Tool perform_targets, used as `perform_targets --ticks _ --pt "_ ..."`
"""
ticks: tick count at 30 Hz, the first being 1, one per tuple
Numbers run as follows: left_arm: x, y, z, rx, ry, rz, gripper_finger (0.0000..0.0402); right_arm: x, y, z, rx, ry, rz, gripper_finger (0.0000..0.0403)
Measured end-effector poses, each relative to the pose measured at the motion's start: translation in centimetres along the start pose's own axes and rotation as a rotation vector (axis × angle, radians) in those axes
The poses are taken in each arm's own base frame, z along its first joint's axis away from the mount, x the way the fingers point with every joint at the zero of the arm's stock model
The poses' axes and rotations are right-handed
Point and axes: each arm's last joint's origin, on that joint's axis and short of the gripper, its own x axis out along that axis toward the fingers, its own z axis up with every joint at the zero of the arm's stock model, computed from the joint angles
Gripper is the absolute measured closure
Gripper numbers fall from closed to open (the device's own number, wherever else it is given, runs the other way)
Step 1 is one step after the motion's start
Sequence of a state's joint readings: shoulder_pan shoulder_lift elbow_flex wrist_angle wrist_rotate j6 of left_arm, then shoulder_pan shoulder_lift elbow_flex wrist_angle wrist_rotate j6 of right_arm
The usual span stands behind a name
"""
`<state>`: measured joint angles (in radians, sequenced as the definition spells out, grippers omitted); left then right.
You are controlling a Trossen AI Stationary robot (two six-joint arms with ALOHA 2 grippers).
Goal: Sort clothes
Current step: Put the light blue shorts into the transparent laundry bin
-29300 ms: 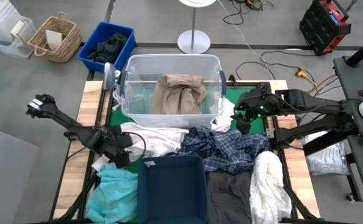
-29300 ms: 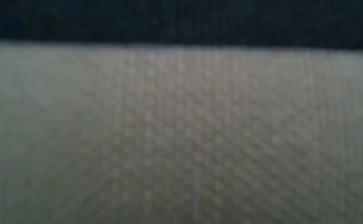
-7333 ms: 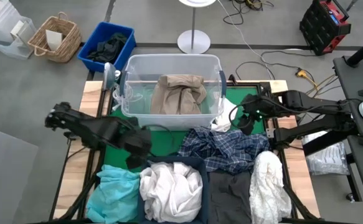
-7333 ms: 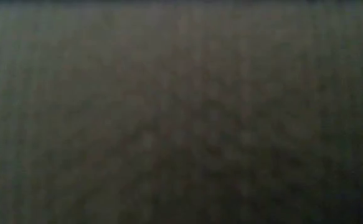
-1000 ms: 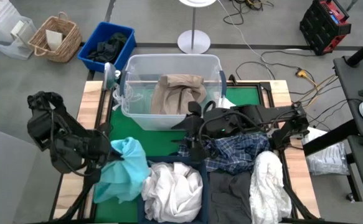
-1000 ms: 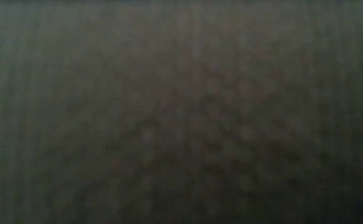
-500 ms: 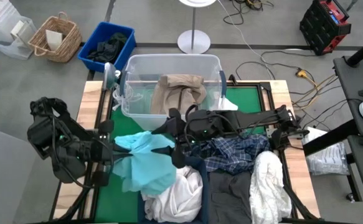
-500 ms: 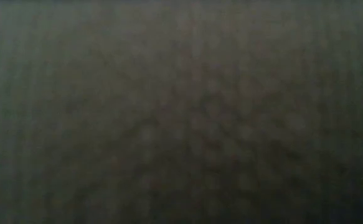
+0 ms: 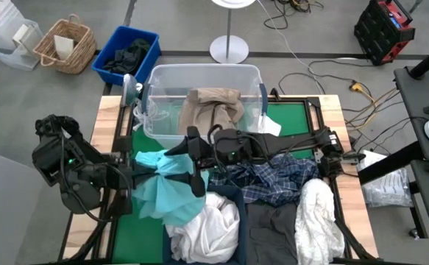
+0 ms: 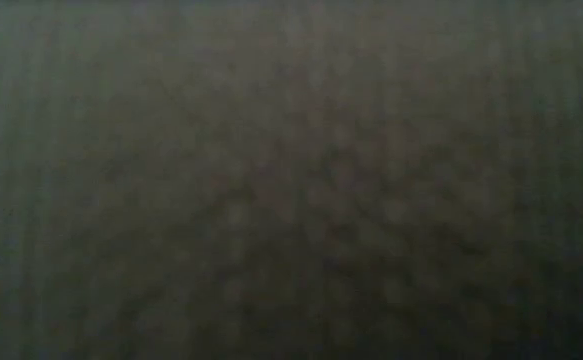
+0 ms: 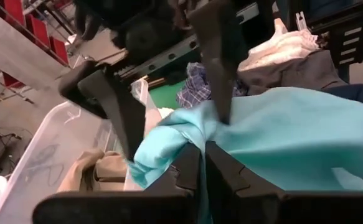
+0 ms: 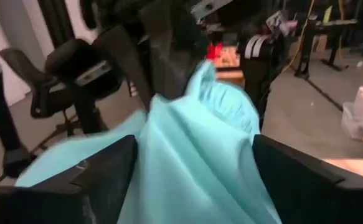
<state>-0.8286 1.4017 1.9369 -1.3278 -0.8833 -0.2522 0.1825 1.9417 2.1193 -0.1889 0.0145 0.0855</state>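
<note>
My left gripper (image 11: pixel 201 163) stays pinched on the teal garment (image 9: pixel 168 193), lifted over the table's left half, and my right gripper (image 9: pixel 193 163) just swung in, jaws spread around it — handoff looks close.

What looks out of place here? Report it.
The low view is wholly dark, as if something covers that camera. Otherwise, the white fabric garment is heaped in the navy fabric bin.

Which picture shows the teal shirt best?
The high view: the whole teal shirt hangs between both grippers. The left wrist view shows the left gripper pinching one bunched corner; the right wrist view shows a close-up fold between open fingers. The low view shows nothing.
</note>
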Motion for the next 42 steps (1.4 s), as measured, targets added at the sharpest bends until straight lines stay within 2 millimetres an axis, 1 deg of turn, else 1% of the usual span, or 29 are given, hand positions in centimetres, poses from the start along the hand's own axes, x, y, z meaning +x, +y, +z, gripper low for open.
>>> perform_targets --ticks 3,5,9,12,13,19,25,29,34,37,42 --pt "0.3 0.1 0.3 0.016 -0.014 0.009 0.0401 0.1 -0.3 -0.1 -0.014 0.004 0.012 0.0130" --pt "0.5 0.0 0.6 0.032 -0.027 0.020 0.0401 0.2 -0.2 -0.2 -0.018 0.006 0.039 0.0172" --pt "0.6 0.2 0.7 0.072 -0.040 0.057 0.0401 0.1 -0.2 -0.1 -0.035 0.001 0.042 0.0280" --pt "0.5 0.4 0.8 0.047 -0.052 0.124 0.0399 -0.2 -0.2 0.3 -0.068 -0.006 0.042 0.0368" --pt "0.5 0.5 0.8 0.036 -0.056 0.126 0.0395 -0.3 -0.2 0.4 -0.083 -0.007 0.042 0.0377" --pt "0.0 1.1 0.5 -0.015 -0.060 0.132 0.0345 -1.1 -0.8 0.9 -0.110 0.014 0.026 0.0389" --pt "-0.6 2.0 0.1 -0.041 -0.059 0.155 0.0297 -2.5 -2.5 2.4 -0.122 -0.010 -0.024 0.0389" --pt "-0.8 2.3 0.0 -0.034 -0.062 0.161 0.0278 -3.4 -3.8 3.3 -0.149 -0.023 -0.060 0.0389" --pt "-1.2 3.0 -0.1 -0.046 -0.084 0.226 0.0272 -5.3 -5.7 5.0 -0.177 -0.060 -0.128 0.0390" --pt "-1.4 3.2 -0.1 -0.049 -0.089 0.240 0.0271 -6.2 -6.8 5.7 -0.223 -0.071 -0.237 0.0390" --pt "-1.7 3.6 -0.2 -0.052 -0.092 0.242 0.0271 -7.6 -8.6 6.7 -0.337 -0.060 -0.553 0.0390"
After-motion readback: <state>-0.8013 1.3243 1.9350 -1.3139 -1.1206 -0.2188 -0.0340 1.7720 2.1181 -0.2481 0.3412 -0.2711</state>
